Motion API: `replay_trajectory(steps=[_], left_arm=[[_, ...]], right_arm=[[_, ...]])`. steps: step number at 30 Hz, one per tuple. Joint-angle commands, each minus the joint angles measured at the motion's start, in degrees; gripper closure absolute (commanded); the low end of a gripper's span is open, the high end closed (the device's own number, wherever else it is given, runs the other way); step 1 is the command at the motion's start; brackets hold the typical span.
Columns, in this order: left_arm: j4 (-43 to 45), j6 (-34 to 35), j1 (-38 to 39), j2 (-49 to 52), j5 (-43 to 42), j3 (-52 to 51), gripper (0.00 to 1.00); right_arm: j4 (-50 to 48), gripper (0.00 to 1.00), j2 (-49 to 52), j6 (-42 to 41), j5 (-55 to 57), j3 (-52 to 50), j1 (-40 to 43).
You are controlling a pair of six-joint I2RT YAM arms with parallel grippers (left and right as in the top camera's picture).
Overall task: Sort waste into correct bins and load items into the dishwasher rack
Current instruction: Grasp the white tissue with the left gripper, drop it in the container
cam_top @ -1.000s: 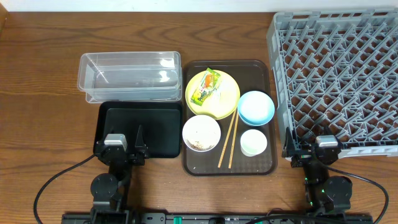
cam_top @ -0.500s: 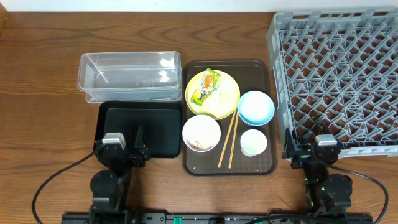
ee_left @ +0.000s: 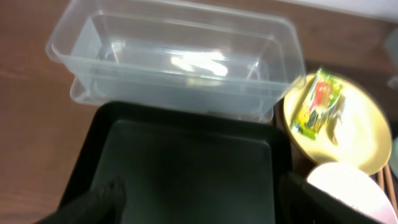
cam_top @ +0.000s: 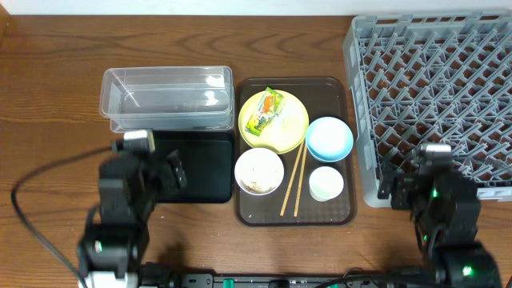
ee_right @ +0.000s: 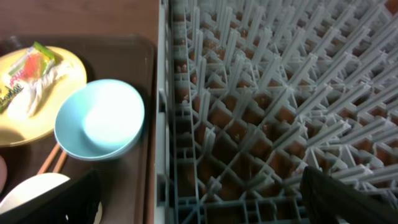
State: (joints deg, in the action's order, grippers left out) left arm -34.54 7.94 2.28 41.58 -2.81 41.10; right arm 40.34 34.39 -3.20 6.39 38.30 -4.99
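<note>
On the brown tray [cam_top: 340, 96], the yellow plate [cam_top: 290, 132] holds the green-yellow wrapper [cam_top: 264, 112] and a white plastic scrap [ee_left: 336, 116]. The white bowl [cam_top: 258, 170] has food scraps in it. The blue bowl [cam_top: 329, 138], white cup [cam_top: 326, 182] and chopsticks [cam_top: 293, 180] lie beside it. The clear tub [cam_top: 168, 98] sits behind the black tray [cam_top: 210, 170]. The grey rack [cam_top: 436, 88] is at the right. My left gripper [ee_left: 205, 205] is open and empty above the black tray [ee_left: 186, 155]. My right gripper [ee_right: 199, 205] is open and empty over the rack's front-left corner [ee_right: 186, 155], right of the blue bowl [ee_right: 99, 119].
Bare wooden table lies left of the tub and along the back edge. The rack's upright pegs [ee_right: 280, 81] stand close in front of my right gripper. The tub [ee_left: 174, 62] is empty. Arm cables trail along the front edge.
Both arms have risen from the front edge and moved forward. The left one now hangs over the black tray, the right one at the rack's front-left corner. No object has moved.
</note>
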Motion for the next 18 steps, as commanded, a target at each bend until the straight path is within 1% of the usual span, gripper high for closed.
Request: replay_trajectory(steps=[1,4,7,10,13,16,18], left_arm=[[-7.8,0.7,-0.3,8.8,0.2,9.4,0.19],[-16.4,0.7,-0.3,15.1,0.2,16.1,0.20],[-18.6,0.8,-0.3,18.2,-1.7,18.6,0.20],[-14.2,0.7,-0.3,19.0,-6.1,18.7,0.20],[-6.6,0.7,0.3,20.0,-11.8,18.9,0.20],[-0.9,0.3,3.0,23.4,-12.0,20.3,0.20],[1.6,-2.5,5.6,26.9,-11.4,22.0,0.20]], right_arm=[[3.9,0.01,6.0,-1.7,-0.9,6.7,0.1],[6.8,0.01,10.8,-1.5,-2.7,10.8,0.1],[6.7,0.01,13.6,-1.5,-5.7,12.0,0.1],[6.3,0.01,13.9,-1.5,-6.7,12.1,0.1],[5.6,0.01,13.9,-1.4,-6.4,12.1,0.1],[5.1,0.01,13.9,-1.4,-6.4,12.1,0.1],[5.1,0.01,13.9,-1.4,-6.4,12.1,0.1]])
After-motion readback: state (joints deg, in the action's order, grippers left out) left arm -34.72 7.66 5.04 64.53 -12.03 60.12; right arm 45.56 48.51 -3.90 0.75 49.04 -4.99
